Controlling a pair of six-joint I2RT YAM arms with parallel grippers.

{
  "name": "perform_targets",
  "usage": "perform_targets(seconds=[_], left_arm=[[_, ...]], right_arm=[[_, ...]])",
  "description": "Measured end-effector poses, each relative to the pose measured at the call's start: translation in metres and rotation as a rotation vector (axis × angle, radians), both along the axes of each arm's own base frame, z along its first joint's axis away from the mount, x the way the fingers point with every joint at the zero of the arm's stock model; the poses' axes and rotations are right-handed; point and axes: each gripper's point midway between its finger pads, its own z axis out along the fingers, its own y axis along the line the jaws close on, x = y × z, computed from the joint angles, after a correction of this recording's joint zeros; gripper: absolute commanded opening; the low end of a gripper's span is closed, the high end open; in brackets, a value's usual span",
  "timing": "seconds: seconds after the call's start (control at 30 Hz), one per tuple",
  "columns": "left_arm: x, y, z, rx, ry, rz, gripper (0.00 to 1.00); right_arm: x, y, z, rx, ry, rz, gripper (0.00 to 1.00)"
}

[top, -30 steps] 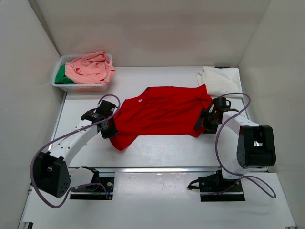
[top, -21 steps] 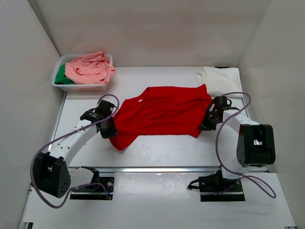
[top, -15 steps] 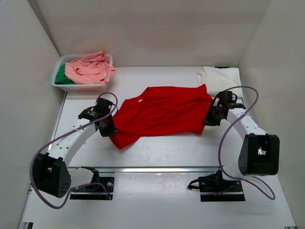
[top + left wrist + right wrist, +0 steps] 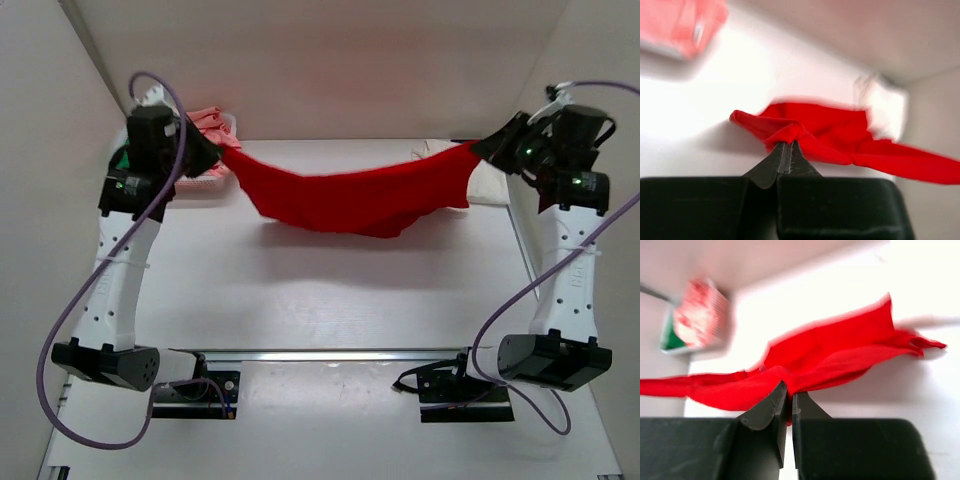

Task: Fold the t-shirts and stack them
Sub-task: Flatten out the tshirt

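One red t-shirt (image 4: 350,195), held aloft between two raised arms.
Left gripper (image 4: 212,152): fingers pinched tight on one bunched end of the shirt, above the far-left corner of the table (image 4: 330,290). Right gripper (image 4: 487,148): clamped on the opposite end, above the far-right corner. The cloth hangs clear of the table in a sagging swag along the far edge, lowest near the middle. Cream-white t-shirt (image 4: 490,185): far-right corner, partly behind the red cloth. Salmon-pink t-shirt (image 4: 700,315) and green t-shirt (image 4: 671,339): in the white basket (image 4: 232,124), far-left corner. Both wrist views are blurred.
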Motion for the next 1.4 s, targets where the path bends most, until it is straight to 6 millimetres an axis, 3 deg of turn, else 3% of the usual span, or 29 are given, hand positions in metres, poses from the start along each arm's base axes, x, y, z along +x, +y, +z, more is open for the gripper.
perform_targets(seconds=[0.1,0.17,0.23,0.37,0.5,0.57,0.67,0.8,0.83,0.9,0.97,1.0,1.03,1.1,1.17,1.27,1.37,1.4], left_arm=[[0.012,0.002,0.078,-0.035,-0.174,0.013,0.00],[0.016,0.000,0.122,-0.057,-0.277,0.007,0.00],[0.012,-0.002,0.151,-0.074,-0.346,-0.012,0.00],[0.005,-0.006,0.165,-0.087,-0.380,-0.040,0.00],[-0.005,-0.010,0.180,-0.096,-0.426,-0.072,0.00],[-0.014,-0.011,0.193,-0.104,-0.470,-0.082,0.00],[-0.039,-0.008,0.230,-0.121,-0.577,-0.089,0.00],[-0.094,-0.002,0.293,-0.158,-0.788,-0.102,0.00],[-0.108,0.000,0.304,-0.166,-0.832,-0.105,0.00],[-0.115,0.002,0.308,-0.170,-0.859,-0.107,0.00],[-0.120,0.003,0.304,-0.172,-0.874,-0.107,0.00],[-0.117,0.002,0.295,-0.169,-0.867,-0.105,0.00],[-0.108,0.001,0.278,-0.162,-0.828,-0.104,0.00],[-0.082,-0.004,0.244,-0.144,-0.747,-0.102,0.00],[-0.038,-0.010,0.193,-0.106,-0.610,-0.096,0.00],[0.035,-0.021,0.127,-0.037,-0.415,-0.091,0.00],[0.119,-0.032,0.077,0.039,-0.280,-0.091,0.00],[0.136,-0.033,0.065,0.055,-0.246,-0.090,0.00]], right_arm=[[-0.001,0.000,0.057,-0.002,-0.128,0.011,0.00],[-0.006,0.005,0.075,-0.005,-0.172,0.027,0.00],[-0.011,0.011,0.082,-0.001,-0.184,0.044,0.00],[-0.024,0.019,0.099,-0.018,-0.200,0.042,0.00],[-0.046,0.031,0.145,-0.074,-0.320,0.027,0.00],[-0.075,0.037,0.183,-0.102,-0.437,0.015,0.00],[-0.112,0.036,0.223,-0.121,-0.574,-0.022,0.00],[-0.161,0.032,0.265,-0.136,-0.742,-0.072,0.00],[-0.167,0.031,0.272,-0.137,-0.771,-0.077,0.00],[-0.168,0.031,0.277,-0.140,-0.801,-0.079,0.00],[-0.154,0.032,0.269,-0.142,-0.783,-0.069,0.00],[-0.136,0.033,0.255,-0.142,-0.748,-0.052,0.00],[-0.118,0.034,0.238,-0.141,-0.698,-0.039,0.00],[-0.060,0.039,0.178,-0.138,-0.511,0.002,0.00],[-0.029,0.042,0.146,-0.145,-0.414,0.022,0.01],[0.045,0.051,0.070,-0.172,-0.210,0.063,0.00],[0.102,0.056,0.001,-0.205,-0.046,0.090,0.00],[0.109,0.056,-0.007,-0.210,-0.023,0.093,0.00]])
